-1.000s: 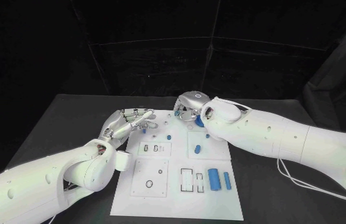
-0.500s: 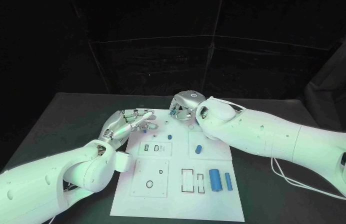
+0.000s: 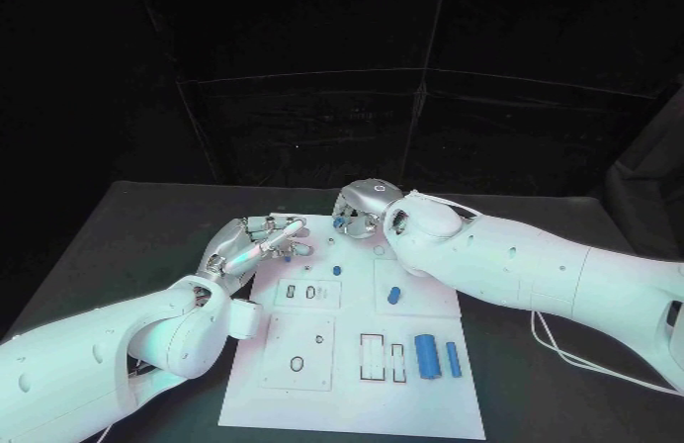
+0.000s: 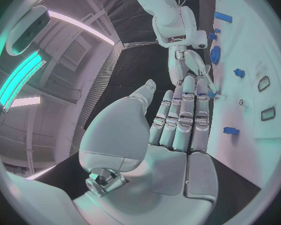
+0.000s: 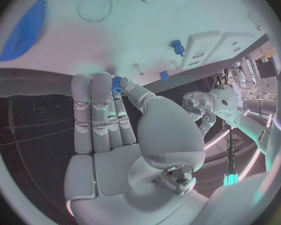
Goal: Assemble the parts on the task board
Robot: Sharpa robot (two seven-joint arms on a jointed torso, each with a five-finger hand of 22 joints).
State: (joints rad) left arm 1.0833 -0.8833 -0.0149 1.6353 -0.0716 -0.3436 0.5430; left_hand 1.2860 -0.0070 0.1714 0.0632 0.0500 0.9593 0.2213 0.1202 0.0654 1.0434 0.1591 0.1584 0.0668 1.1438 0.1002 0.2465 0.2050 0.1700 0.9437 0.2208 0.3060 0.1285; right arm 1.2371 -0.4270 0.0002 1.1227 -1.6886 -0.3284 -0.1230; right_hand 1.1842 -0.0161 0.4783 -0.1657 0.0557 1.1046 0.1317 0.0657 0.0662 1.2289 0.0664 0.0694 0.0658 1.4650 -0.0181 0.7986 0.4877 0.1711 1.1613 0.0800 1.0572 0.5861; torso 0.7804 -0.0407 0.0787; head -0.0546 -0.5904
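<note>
Across the task board (image 3: 428, 403) most work looks undone: two blue bars (image 3: 436, 356) lie loose at about five o'clock of its middle, beside outlined slots, and other small parts (image 3: 395, 293) rest near the centre. At the board's twelve o'clock edge the right hand (image 3: 360, 210) pinches a small blue part (image 5: 117, 84) between thumb and fingertip. Near its eleven o'clock, the left hand (image 3: 261, 243) hovers with fingers extended side by side, holding nothing, by my reading.
</note>
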